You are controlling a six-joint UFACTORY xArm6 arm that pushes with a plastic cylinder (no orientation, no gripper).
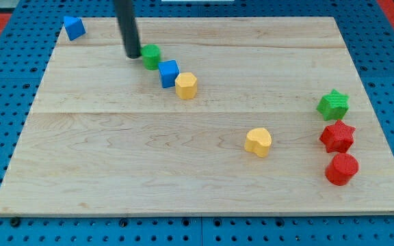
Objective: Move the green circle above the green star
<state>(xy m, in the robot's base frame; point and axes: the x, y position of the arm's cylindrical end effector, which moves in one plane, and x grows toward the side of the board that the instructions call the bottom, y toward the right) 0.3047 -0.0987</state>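
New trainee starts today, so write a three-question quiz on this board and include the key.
1. True or false: my tip sits at the view's left of the green circle, right beside it.
2. Which block lies directly toward the view's bottom from the green star? A) the yellow heart B) the red star C) the blue cube
3. Fill in: the lone block in the board's top-left corner is ____.

Key:
1. True.
2. B; the red circle lies below that again.
3. Blue. The other blue cube sits between the green circle and the yellow hexagon.
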